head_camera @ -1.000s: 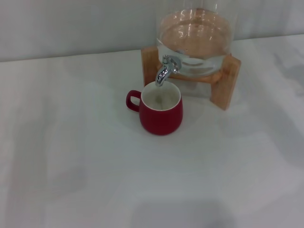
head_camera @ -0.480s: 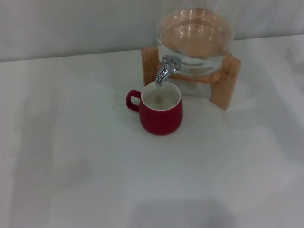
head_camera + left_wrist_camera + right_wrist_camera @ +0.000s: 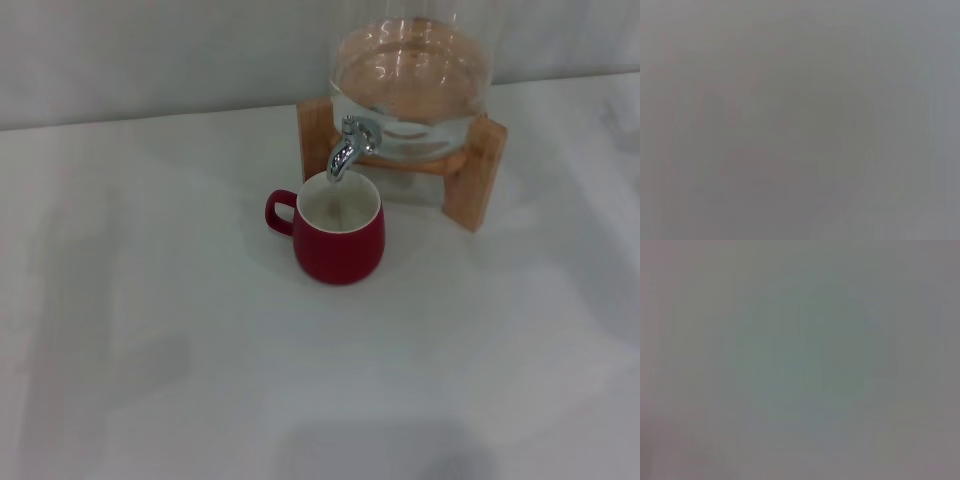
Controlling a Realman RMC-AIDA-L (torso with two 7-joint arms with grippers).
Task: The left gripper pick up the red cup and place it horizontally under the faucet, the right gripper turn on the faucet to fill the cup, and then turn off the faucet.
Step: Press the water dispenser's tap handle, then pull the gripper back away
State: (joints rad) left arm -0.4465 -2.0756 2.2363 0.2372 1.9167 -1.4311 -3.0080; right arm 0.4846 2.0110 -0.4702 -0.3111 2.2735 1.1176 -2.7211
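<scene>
Cup (image 3: 339, 234) sits upright under the faucet (image 3: 349, 149); no fingers visible, so you judge the task finished.

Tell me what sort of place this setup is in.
Probably a staged tabletop test bench rather than a real kitchen: a bare white table against a plain wall, holding only a glass dispenser on a wooden stand and a red cup under its faucet.

Red cup (image 3: 340, 250) — matt ceramic, off-white smooth inside; faucet (image 3: 350, 148) shiny chrome metal (bright highlights on the spout); dispenser (image 3: 412, 75) clear smooth glass; stand (image 3: 472, 180) light wood, matt, plain finish; table (image 3: 150, 330) — white, smooth, matt.
</scene>
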